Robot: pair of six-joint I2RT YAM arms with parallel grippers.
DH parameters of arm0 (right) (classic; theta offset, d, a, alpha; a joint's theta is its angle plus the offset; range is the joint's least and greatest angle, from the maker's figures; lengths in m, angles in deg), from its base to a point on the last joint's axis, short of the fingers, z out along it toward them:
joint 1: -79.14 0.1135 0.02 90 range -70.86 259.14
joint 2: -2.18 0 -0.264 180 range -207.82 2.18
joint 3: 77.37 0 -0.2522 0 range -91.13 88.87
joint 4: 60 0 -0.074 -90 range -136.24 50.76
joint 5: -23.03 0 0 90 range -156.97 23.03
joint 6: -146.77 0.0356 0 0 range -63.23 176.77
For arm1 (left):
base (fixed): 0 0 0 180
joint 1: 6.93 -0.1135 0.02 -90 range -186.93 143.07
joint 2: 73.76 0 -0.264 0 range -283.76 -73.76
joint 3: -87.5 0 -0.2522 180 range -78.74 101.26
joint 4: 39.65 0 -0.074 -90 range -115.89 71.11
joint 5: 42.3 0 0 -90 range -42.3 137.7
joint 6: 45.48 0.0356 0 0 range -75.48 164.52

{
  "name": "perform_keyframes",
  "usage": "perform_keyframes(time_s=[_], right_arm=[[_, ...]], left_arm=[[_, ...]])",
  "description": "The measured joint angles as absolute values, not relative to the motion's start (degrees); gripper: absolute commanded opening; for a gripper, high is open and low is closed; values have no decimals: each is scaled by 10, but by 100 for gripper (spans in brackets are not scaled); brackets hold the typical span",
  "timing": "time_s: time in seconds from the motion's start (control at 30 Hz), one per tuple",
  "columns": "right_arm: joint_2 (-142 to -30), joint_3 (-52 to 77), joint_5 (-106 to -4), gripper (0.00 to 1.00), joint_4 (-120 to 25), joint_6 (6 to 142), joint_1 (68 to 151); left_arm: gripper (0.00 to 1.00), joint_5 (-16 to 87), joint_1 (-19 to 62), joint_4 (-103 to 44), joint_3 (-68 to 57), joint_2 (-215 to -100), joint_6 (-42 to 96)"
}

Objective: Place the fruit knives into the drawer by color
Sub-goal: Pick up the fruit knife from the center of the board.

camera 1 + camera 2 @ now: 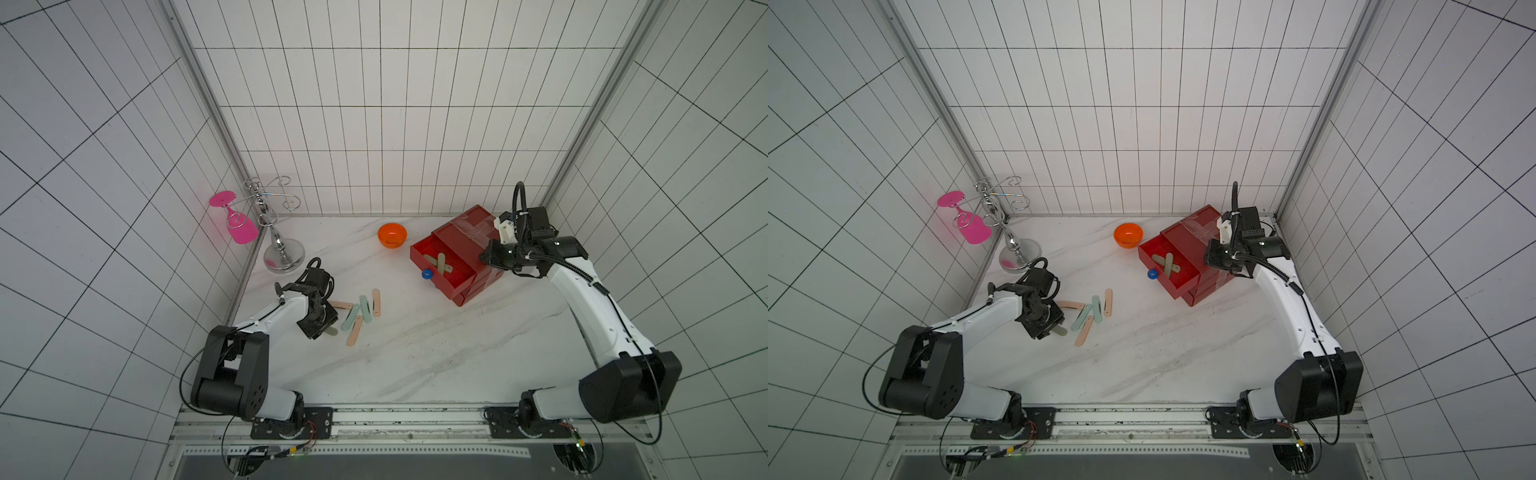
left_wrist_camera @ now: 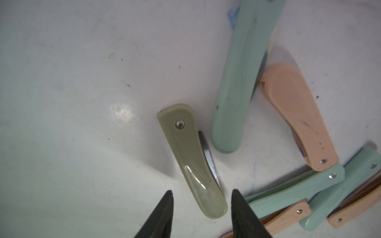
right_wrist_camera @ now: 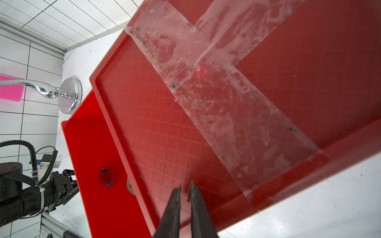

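Olive-grey knife (image 2: 191,162) between parted left jaws

Bare white marble tabletop (image 1: 415,353) lies open between the scattered pastel plastic fruit knives (image 1: 376,302) and the red three-drawer plastic chest (image 1: 461,239). A small orange bowl (image 1: 392,235) stands near its pulled-out top drawer (image 1: 459,272).

This is a robot test lab. White walls (image 1: 332,124) with black grid lines make a small box on the left, right and far sides. Shiny metal posts (image 1: 210,104) hold the walls up. Two white and black robot arms, left (image 1: 270,316) and right (image 1: 582,291), are bolted to a metal rail (image 1: 407,417). The rail runs along the near edge of a marble-look tabletop (image 1: 415,357). Bare wires (image 1: 309,430) show there.
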State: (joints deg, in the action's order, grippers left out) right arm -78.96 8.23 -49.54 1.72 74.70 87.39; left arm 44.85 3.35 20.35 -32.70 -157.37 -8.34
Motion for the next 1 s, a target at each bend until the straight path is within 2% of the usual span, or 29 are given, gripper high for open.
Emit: perform_keyframes(time_s=[0.6,0.73,0.83,1.0], right_arm=[[-789,82,-496,15,19,747,874],[-789,82,-496,14,19,747,874],[-789,82,-496,15,19,747,874],[-789,82,-496,15,19,747,874]], left_arm=[[44,447,20,193,-325,-1610,-81],[39,447,15,195,-326,-1610,-80],[28,449,9,195,-327,-1610,-78],[22,449,5,196,-328,-1609,-71]])
